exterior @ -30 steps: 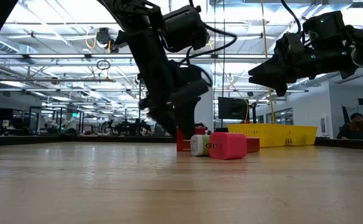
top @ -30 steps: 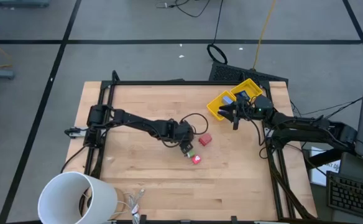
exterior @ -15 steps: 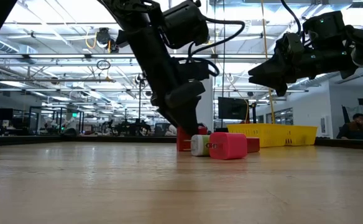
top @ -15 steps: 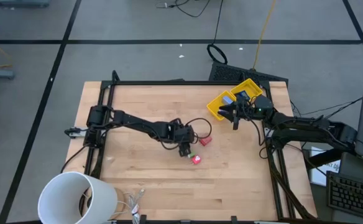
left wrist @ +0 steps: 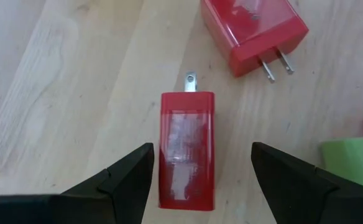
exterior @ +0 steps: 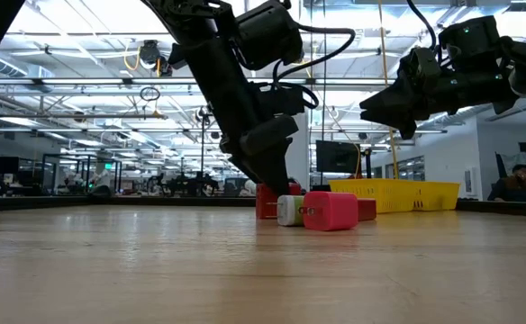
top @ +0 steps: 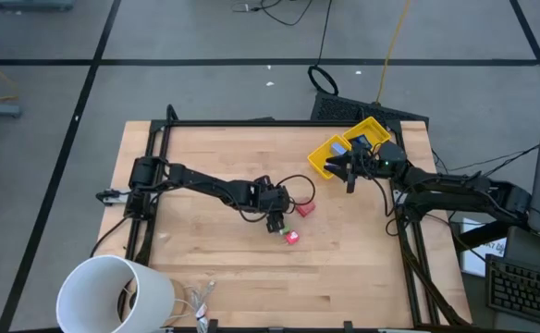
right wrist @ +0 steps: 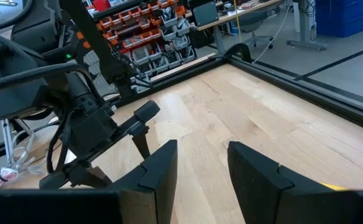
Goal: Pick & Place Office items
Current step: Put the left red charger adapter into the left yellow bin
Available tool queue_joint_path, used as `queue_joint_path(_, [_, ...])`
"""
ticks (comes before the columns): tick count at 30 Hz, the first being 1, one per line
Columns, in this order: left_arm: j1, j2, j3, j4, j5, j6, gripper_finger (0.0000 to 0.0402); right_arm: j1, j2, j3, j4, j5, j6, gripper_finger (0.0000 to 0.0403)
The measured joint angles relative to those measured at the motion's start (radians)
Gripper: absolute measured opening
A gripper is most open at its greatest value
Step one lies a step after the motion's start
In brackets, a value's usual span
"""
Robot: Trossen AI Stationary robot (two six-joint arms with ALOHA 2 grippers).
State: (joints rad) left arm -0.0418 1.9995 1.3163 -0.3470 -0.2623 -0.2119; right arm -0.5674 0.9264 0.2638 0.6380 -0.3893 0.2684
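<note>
The left gripper (left wrist: 197,171) hangs low near the tabletop's (top: 205,157) centre, jaws spread to either side of a red plug adapter (left wrist: 187,148) lying flat, not yet pinching it. A second red adapter (left wrist: 253,32) lies toward 1 o'clock of it, a green piece (left wrist: 354,163) at 3 o'clock. The right gripper (top: 348,172) hovers beside the yellow bin (top: 330,151), at 2 o'clock on the tabletop, jaws slightly parted and empty.
</note>
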Motion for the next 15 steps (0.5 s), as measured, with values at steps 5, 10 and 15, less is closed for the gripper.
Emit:
queue_joint_path(5, [0.000, 0.000, 0.000, 0.000, 0.001, -0.003, 0.0225, 0.000, 0.000, 0.000, 0.000, 0.000, 0.000, 0.0130])
queue_joint_path(10, [0.000, 0.000, -0.001, 0.000, 0.000, -0.072, 0.0173, 0.000, 0.000, 0.000, 0.000, 0.000, 0.000, 0.0130])
queue_joint_path(15, [0.002, 0.022, -0.001, 0.012, 0.000, -0.083, 0.0143, 0.000, 0.000, 0.000, 0.000, 0.000, 0.000, 0.0130])
